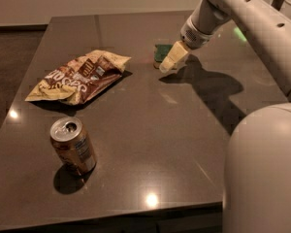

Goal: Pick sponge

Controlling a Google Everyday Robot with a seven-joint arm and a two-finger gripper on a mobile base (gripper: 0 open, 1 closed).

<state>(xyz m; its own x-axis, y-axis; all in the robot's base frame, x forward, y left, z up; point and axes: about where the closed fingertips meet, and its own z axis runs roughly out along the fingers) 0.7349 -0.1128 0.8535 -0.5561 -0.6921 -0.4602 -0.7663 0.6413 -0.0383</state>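
The sponge (161, 52) is a small block with a dark green top, lying on the dark table (136, 125) toward the far side. My gripper (169, 64) with cream-yellow fingers hangs from the white arm right in front of the sponge. It covers the sponge's right and near part, with the tips low by the table top at the sponge's near right corner.
A crumpled brown and yellow chip bag (80, 75) lies at the left. A drink can (73, 145) stands upright at the near left. My white arm and body fill the right side of the view.
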